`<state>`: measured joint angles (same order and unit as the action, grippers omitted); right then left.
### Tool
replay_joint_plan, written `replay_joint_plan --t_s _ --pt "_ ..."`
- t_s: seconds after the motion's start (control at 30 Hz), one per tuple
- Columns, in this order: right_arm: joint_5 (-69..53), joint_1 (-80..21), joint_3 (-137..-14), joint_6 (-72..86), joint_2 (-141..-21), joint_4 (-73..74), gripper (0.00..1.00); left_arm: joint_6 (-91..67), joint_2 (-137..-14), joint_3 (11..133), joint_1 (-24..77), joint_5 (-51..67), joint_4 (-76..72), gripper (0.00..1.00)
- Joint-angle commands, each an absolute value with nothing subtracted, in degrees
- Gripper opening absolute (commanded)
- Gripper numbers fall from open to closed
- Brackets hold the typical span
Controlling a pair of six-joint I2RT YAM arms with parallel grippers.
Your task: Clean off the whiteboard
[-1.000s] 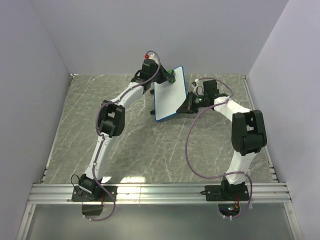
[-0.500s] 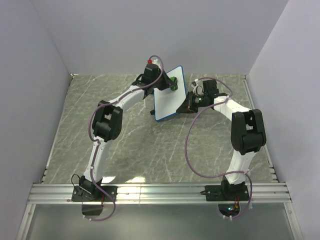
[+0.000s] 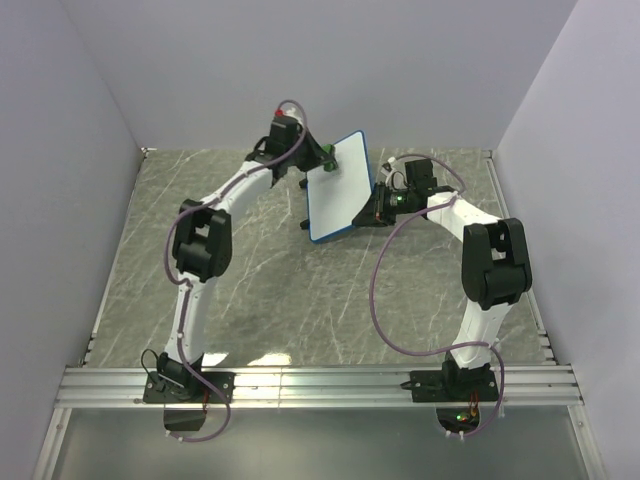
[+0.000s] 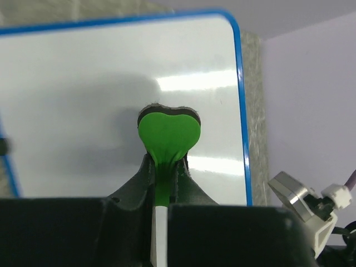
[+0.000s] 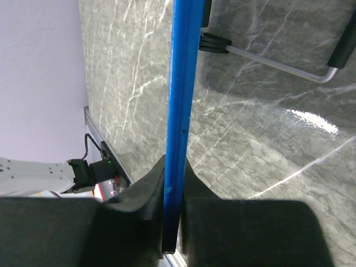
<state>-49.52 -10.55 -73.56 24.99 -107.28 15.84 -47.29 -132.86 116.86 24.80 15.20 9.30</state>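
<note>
Item: whiteboard [image 3: 338, 195], propped tilted over the far table [image 3: 200, 230], your right gripper [image 5: 173, 189] clamped on its blue edge. Your left gripper [image 4: 162, 167], closed on the green eraser [image 4: 168, 132], meets its far end; the long axis runs back toward the bases.

There is one whiteboard [image 3: 338, 192] and one green eraser [image 4: 168, 133]. Two robot arms, a left arm [image 3: 200, 240] and a right arm [image 3: 495, 265], stand on one table [image 3: 260, 290].
</note>
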Motion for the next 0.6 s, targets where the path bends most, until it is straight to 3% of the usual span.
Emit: replay_joint_plan --t_s 0.0,0.23,0.4,0.57 --pt "-51.5 -12.7 -74.1 23.0 -108.4 15.8 0.23 -46.3 -124.5 115.6 20.8 15.4 8.9 0.00" --pt "-50.5 -12.0 -75.8 23.5 -107.8 16.5 0.61 -42.8 -116.3 107.5 18.7 12.4 11.6 0.00" --pt "-49.9 -10.9 -76.6 24.1 -105.1 17.1 0.95 -40.1 -110.6 98.3 17.2 8.7 14.3 0.00" --pt "-47.8 -10.0 -76.1 23.9 -98.6 18.7 1.00 -37.5 -106.7 86.5 16.4 1.5 20.6 0.00"
